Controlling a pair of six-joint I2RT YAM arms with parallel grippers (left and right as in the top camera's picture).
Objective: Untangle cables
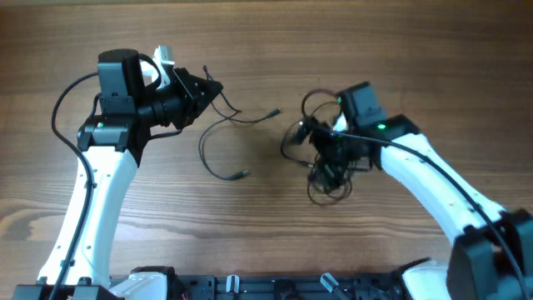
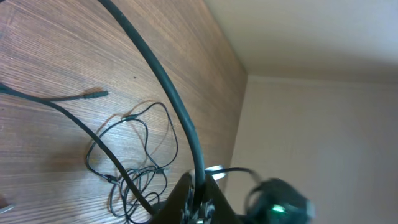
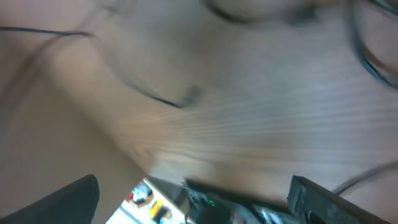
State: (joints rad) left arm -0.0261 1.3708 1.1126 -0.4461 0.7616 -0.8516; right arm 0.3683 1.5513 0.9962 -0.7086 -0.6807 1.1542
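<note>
My left gripper [image 1: 210,90] is shut on one end of a thin black cable [image 1: 218,133]. That cable trails right to a plug end and curls down in a loose loop on the wooden table. In the left wrist view the held cord [image 2: 163,93] runs up out of the shut jaws [image 2: 198,198]. A knot of several black cables [image 1: 327,171] lies at centre right and also shows in the left wrist view [image 2: 132,163]. My right gripper [image 1: 323,157] hovers over the knot. In the blurred right wrist view its fingers [image 3: 199,202] are spread wide with nothing between them.
The wooden table [image 1: 250,242] fills the overhead view. The arms' bases and a dark rail [image 1: 275,287] run along the front edge. The thicker black cables fixed to the arms [image 1: 67,100] arc beside each arm. A pale wall [image 2: 311,93] lies beyond the table's edge.
</note>
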